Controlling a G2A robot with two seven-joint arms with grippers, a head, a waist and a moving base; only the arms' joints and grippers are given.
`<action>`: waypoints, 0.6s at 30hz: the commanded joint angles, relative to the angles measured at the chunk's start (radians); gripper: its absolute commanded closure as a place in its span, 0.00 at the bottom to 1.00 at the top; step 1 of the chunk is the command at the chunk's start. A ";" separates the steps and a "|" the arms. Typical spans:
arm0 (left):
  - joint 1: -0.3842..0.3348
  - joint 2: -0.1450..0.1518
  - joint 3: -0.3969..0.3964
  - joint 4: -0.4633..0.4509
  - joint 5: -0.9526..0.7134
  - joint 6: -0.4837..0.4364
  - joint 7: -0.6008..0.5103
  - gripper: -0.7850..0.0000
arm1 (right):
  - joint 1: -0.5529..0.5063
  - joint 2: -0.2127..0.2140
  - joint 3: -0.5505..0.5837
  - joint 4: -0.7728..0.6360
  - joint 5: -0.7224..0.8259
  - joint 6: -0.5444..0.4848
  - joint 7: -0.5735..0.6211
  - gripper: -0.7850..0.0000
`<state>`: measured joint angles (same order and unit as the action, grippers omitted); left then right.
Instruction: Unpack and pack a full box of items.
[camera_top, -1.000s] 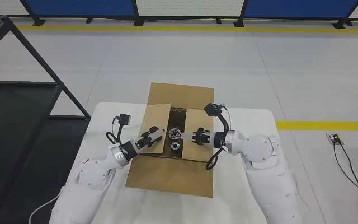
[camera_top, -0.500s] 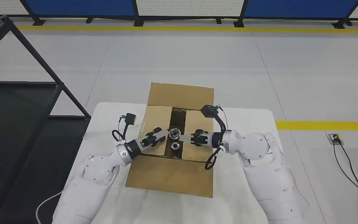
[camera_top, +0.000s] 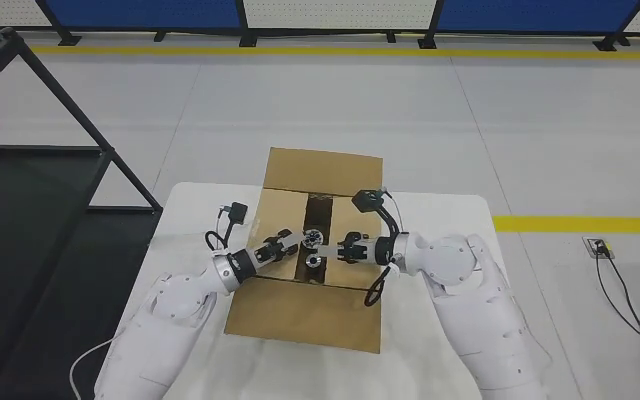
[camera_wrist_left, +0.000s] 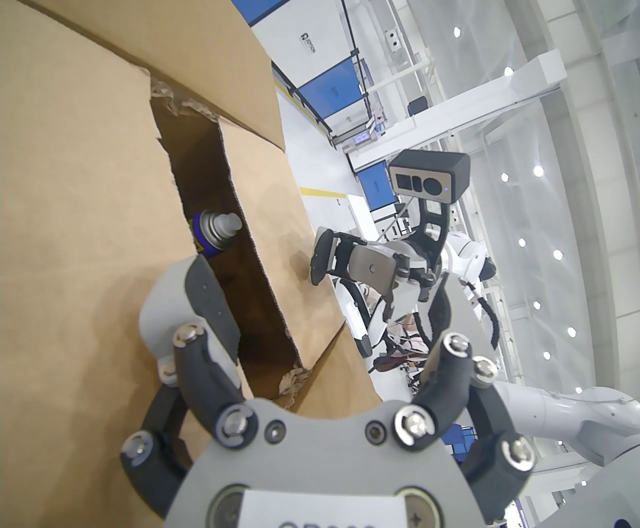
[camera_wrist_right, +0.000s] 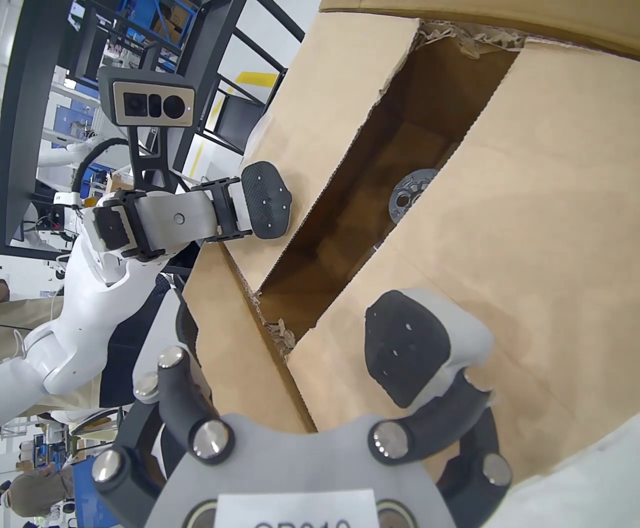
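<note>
— Since both arms meet over it, where does the cardboard box (camera_top: 300, 298) stand on the table (camera_top: 440, 212)?
— Midway between the table's left and right edges. Its far flap (camera_top: 325, 168) lies folded back and sticks out past the table's far edge; the near flap (camera_top: 310, 335) is folded out flat toward the near edge.
— And the two side flaps?
— Both are lowered over the opening, apart from each other, with a narrow dark gap between them running from far to near.
— Where is the left gripper (camera_top: 287, 241)?
— Over the left flap (camera_top: 278, 210), close to that flap's inner edge. In the left wrist view its jaws stand spread and empty, and one pad (camera_wrist_left: 205, 290) sits right at the flap's edge; whether it presses the cardboard I cannot tell.
— The right gripper (camera_top: 345, 246)?
— Opposite, over the right flap (camera_top: 342, 220), facing the left one across the gap. Its jaws are spread too, empty. One pad (camera_wrist_right: 405, 345) lies against or just above the right flap.
— Anything to see inside?
— Through the gap, yes. The left wrist view shows a blue spray can (camera_wrist_left: 212, 232) with a white nozzle, its lower part hidden by the left flap. The right wrist view shows a grey spoked disc (camera_wrist_right: 407, 195), half covered by the right flap's edge. Both are down in the box, below the flaps.
</note>
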<state>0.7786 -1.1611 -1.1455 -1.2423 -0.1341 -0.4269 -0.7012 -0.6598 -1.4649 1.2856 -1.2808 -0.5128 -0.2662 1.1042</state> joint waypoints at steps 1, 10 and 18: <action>-0.003 -0.001 0.002 0.004 0.002 0.002 -0.002 0.00 | -0.003 0.004 -0.003 -0.003 0.000 -0.018 -0.004 0.00; -0.014 -0.006 0.010 0.025 0.003 0.014 -0.004 0.00 | 0.001 0.015 -0.033 0.007 -0.009 -0.024 -0.014 0.00; -0.013 -0.007 0.004 0.025 0.001 0.001 -0.001 0.00 | 0.018 0.023 -0.055 0.025 -0.001 -0.020 -0.023 0.00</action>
<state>0.7638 -1.1678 -1.1396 -1.2148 -0.1340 -0.4222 -0.7058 -0.6429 -1.4433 1.2315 -1.2558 -0.5169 -0.2857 1.0835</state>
